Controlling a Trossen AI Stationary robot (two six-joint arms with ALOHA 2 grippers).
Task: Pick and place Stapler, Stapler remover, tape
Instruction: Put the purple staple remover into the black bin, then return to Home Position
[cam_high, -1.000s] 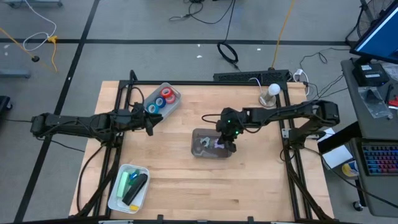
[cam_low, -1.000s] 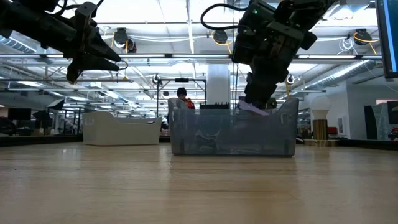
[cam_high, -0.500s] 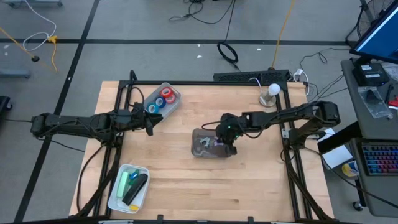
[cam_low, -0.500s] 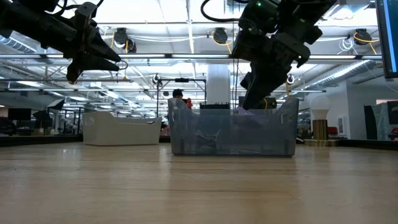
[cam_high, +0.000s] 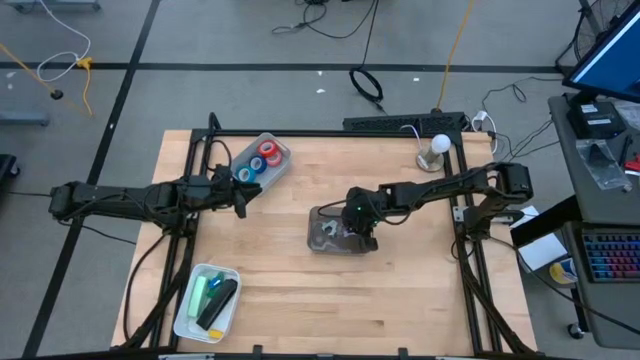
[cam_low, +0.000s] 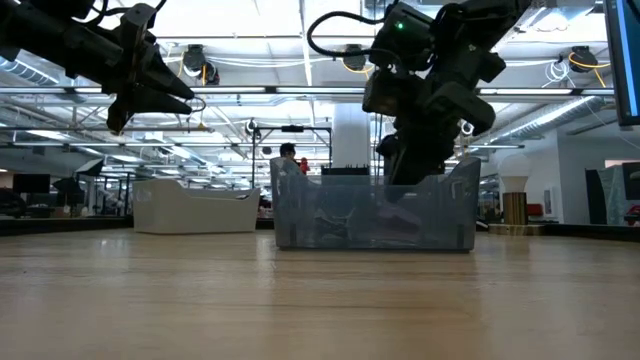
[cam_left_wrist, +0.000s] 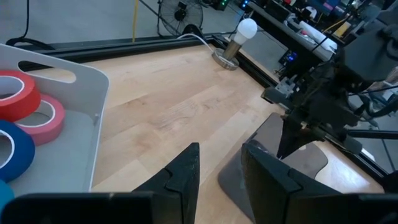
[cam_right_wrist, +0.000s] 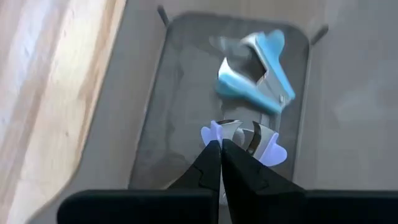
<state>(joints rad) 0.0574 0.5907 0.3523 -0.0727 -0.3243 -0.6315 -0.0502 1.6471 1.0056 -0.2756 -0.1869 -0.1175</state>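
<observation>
Fingers (cam_right_wrist: 219, 163) of right gripper (cam_right_wrist: 221, 146) pressed together, apparently empty, directly above lilac claw-type staple remover (cam_right_wrist: 264, 144) in grey bin (cam_right_wrist: 149, 118).

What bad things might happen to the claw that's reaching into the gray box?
1. The right claw is shut on a lavender staple remover, pinching it near one edge, so it might slip or twist loose.
2. A blue staple remover already lies in the gray bin, close by. The lavender one could land on it or knock it.
3. The claw sits low between the bin's walls and might bump one and shove the bin.
</observation>
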